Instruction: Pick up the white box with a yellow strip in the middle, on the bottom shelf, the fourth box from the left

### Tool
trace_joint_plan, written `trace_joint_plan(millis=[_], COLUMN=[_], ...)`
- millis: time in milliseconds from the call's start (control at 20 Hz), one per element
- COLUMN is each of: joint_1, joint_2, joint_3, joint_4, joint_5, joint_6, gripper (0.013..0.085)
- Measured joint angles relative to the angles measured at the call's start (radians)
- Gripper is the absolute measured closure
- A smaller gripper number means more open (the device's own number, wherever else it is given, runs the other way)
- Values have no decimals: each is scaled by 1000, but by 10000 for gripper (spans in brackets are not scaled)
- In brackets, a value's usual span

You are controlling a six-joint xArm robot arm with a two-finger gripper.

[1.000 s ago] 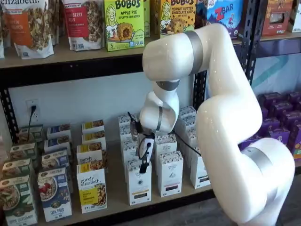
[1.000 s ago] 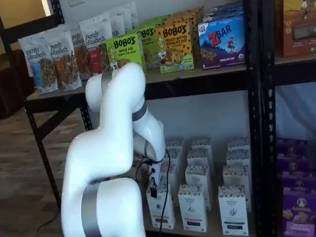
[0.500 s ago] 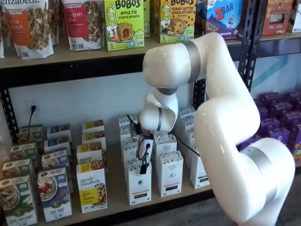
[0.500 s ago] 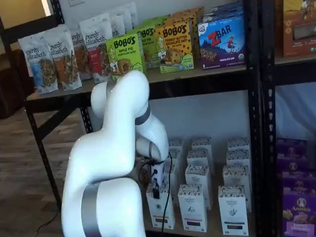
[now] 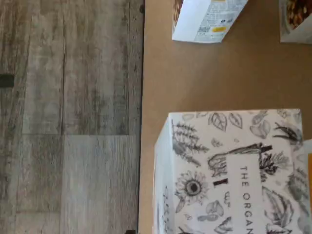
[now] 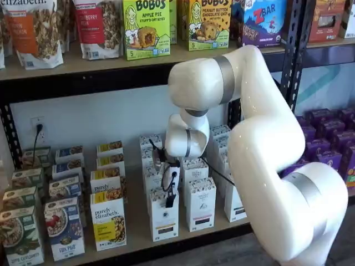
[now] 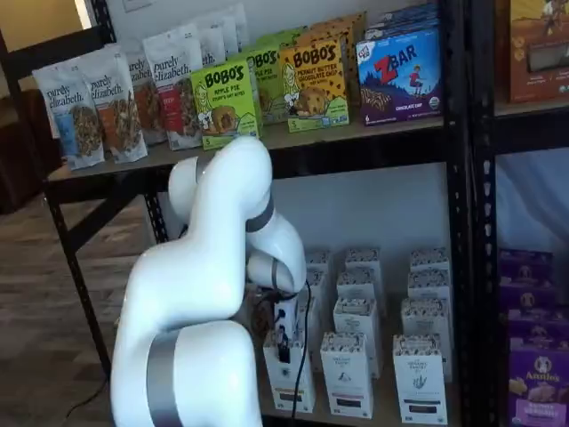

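Note:
The white box [image 6: 164,217] with a yellow band low on its front stands at the front of its column on the bottom shelf [image 6: 136,224]; it also shows in a shelf view [image 7: 289,378]. The gripper [image 6: 169,200] hangs over it, black fingers at the box's top with a cable beside them, and also shows in a shelf view [image 7: 283,345]. No gap between the fingers shows, and they do not hold the box. In the wrist view the box's top [image 5: 229,175], white with black botanical drawings, lies close below on the tan shelf board [image 5: 204,73].
Same-shaped white cartons with a black band [image 6: 201,206] stand just right of the white box, with more rows behind. A yellow granola box [image 6: 108,221] and blue boxes [image 6: 64,228] stand to the left. The big white arm [image 6: 272,144] is in front of the shelf's right part. The wood floor [image 5: 68,117] lies beyond the shelf edge.
The arm's upper joints have swung a little down. The gripper has stayed over the same box and barely shifted.

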Motion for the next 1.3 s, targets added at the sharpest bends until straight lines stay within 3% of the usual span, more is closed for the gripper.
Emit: trace_joint_plan(millis=[450,1100,1300], joint_1=[0,-5,-7], joint_2=[39,68,70], joint_3=[-42,-66,-72], joint_4=[-61,-56,-64], joint_5=[12,7,21], joint_6=[54,45,51], gripper=[130,130,250])
